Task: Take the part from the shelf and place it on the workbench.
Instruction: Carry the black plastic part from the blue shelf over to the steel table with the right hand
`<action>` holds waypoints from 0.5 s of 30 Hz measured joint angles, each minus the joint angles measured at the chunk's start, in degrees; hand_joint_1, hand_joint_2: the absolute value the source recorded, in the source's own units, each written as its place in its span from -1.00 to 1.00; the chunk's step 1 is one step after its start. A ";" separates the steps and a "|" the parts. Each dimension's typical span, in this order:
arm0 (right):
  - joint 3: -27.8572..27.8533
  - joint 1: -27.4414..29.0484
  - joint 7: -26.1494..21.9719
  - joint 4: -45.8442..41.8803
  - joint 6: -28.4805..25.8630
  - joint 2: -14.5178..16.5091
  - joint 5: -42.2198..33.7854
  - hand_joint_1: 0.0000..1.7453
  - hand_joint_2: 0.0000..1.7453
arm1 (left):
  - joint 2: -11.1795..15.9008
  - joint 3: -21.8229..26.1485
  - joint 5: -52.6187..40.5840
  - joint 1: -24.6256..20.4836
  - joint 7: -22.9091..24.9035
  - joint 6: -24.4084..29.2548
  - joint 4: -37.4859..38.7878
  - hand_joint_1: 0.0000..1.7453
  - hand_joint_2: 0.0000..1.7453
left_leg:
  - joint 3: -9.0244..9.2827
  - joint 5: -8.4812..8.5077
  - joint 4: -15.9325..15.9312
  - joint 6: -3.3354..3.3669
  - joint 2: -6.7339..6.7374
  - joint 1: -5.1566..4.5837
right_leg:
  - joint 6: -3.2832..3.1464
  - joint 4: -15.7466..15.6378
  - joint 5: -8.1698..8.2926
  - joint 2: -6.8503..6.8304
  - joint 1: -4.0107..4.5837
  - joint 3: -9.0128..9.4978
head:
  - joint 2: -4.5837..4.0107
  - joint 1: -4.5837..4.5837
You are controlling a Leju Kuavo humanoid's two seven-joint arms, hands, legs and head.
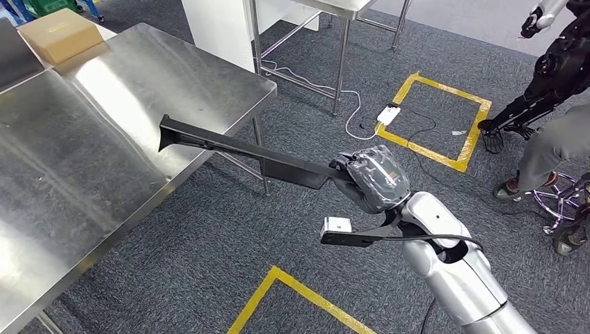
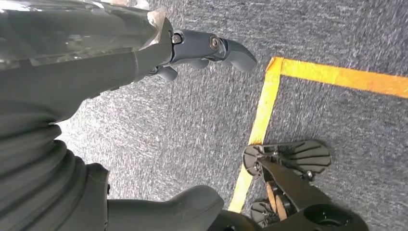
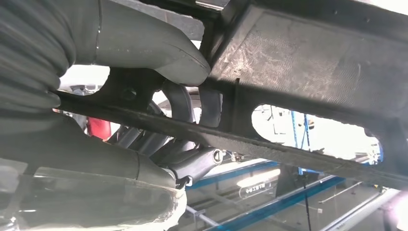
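The right hand (image 1: 372, 177) grips one end of the part (image 1: 243, 151), a long black bar. In the right wrist view the thumb (image 3: 144, 43) presses over the part (image 3: 308, 77) and the darker fingers (image 3: 183, 103) wrap under it; the fingertips are hidden behind the bar. A clear film covers the back of the hand, blurring its outline in the head view.

From the hand the part reaches out leftward, and its far, flared end is over the near edge of the steel workbench (image 1: 83, 160). Whether that end touches the top or hangs just above it cannot be told. The workbench is cut off at the picture's left and lower edges. A cardboard box (image 1: 59, 33) lies on its far corner, well apart from the hand.

The left hand (image 2: 120, 57) hangs over the grey carpet (image 2: 183, 125). Its fingers (image 2: 231, 48) are slightly curled and apart from the thumb, with nothing between them. Yellow tape (image 2: 262, 110) runs on the carpet beyond the fingers.

Well to the right of the right hand a person (image 1: 556, 149) is cut off by the frame; a leg and shoes show, beside a chrome stool base (image 1: 560, 202). A white power strip (image 1: 388, 115) with cables lies on the floor beyond the hand.
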 joint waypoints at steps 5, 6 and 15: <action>0.03 -0.36 -0.05 0.02 -0.02 0.26 -0.15 1.00 1.00 | -0.07 -0.06 0.19 -0.05 -0.01 0.09 0.00 -1.00 1.00 | -5.89 -6.88 12.48 -1.30 2.89 0.35 | -1.78 -0.48 0.31 -1.36 -0.09 0.23 | 0.00 -0.43; 0.09 -0.34 -0.09 0.03 -0.02 0.29 -0.15 1.00 1.00 | -0.09 -0.09 0.27 -0.02 -0.01 0.10 0.01 -1.00 1.00 | -7.09 -7.58 14.91 -1.47 3.01 0.44 | -1.80 -0.47 0.28 -1.68 -0.02 0.22 | 0.00 -0.42; 0.16 -1.10 -0.74 0.04 0.02 0.59 -1.79 1.00 1.00 | -0.09 -0.35 0.64 -0.13 -0.03 0.32 -0.10 -1.00 1.00 | 0.35 -0.73 0.08 0.08 4.82 0.06 | -0.63 -0.20 -0.11 -3.91 0.92 0.06 | 0.00 -0.08</action>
